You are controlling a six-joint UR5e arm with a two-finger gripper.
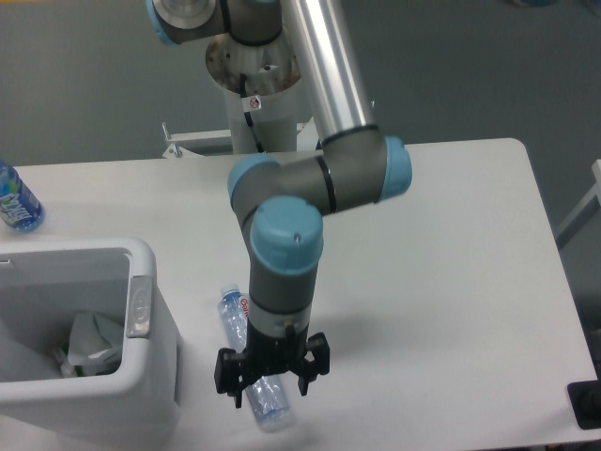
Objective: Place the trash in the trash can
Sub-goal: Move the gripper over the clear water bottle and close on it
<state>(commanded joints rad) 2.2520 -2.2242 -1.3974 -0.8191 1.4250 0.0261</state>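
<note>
Single fixed high view, angled down across table (441,235).

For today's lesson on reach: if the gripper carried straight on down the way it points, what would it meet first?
Most likely the plastic bottle lying under the gripper; height above it is unclear.

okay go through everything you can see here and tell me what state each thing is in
Clear plastic bottle: lying flat on the table, partly under the gripper.
Gripper: jaws open, straddling the bottle's lower end.
Trash can: upright, open-topped.
Paper carton: crumpled, inside the trash can.
Blue-labelled bottle: at the table's left edge.
</note>
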